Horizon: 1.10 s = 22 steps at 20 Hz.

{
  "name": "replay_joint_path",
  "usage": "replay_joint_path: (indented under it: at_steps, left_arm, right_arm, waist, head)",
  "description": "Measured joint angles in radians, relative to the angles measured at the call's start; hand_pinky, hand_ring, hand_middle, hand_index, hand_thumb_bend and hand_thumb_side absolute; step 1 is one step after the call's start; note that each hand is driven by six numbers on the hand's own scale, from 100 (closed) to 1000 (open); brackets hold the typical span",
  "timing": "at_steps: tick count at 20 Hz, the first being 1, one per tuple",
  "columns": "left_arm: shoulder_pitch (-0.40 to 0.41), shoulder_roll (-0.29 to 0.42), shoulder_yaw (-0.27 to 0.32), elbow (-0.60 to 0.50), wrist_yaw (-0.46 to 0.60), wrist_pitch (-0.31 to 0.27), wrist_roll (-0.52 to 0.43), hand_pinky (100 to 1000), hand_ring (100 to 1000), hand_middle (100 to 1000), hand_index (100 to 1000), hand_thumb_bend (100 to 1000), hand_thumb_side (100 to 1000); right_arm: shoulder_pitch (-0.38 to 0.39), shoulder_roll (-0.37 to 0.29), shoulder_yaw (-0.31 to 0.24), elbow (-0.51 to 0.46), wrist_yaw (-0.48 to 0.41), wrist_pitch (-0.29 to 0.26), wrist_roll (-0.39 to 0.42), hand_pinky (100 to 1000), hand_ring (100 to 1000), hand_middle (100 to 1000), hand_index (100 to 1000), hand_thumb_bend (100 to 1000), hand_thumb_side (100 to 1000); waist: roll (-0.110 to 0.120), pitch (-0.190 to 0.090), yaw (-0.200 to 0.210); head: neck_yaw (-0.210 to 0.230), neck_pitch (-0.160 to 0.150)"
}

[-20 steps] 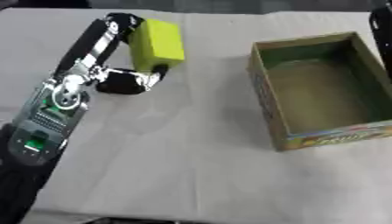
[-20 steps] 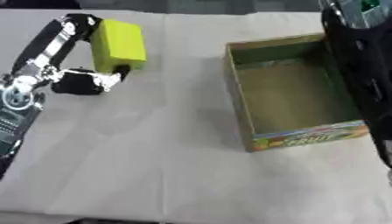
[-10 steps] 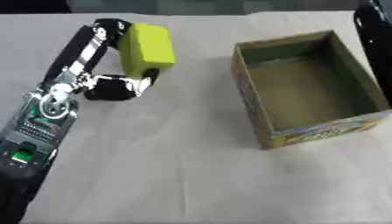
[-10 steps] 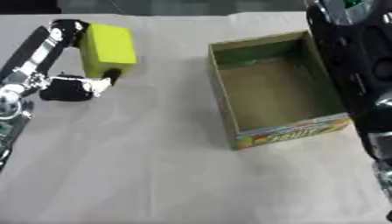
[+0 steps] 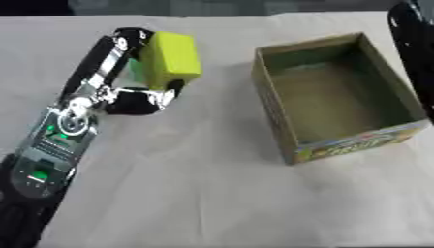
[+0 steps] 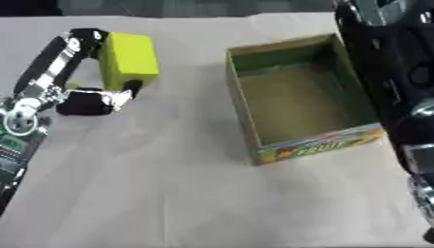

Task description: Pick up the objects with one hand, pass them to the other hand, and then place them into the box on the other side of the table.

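In the upper left of the frame, the left hand (image 5: 127, 72) has its fingers and thumb curled around a yellow-green block (image 5: 169, 60); the fingers partly hide the block's left side. At the centre right, the open cardboard box (image 6: 315, 145) stands on the cloth-covered worktop (image 5: 195, 193), and nothing is visible inside it. At the right edge the right arm (image 6: 398, 72) is cut off, and I cannot tell how its hand is.
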Motion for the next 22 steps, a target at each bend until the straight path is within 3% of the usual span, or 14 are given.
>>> replay_joint_path:
  at_steps: [9,22]
  left_arm:
    - [0.001,-0.024,0.0,0.034,-0.033,-0.042,0.022,709,609,484,480,100,100]
    - [0.019,-0.036,0.0,0.062,-0.103,-0.125,0.031,708,609,484,484,100,100]
  right_arm:
    - [-0.037,0.043,0.061,0.006,0.064,-0.013,0.055,866,749,805,880,437,548]
    - [-0.075,0.231,0.161,0.103,0.354,-0.1,0.242,865,771,832,882,506,491]
  waist:
    - [-0.003,0.0,-0.006]
    - [-0.023,-0.001,-0.017]
  head:
    - [0.017,0.004]
    - [0.032,0.029]
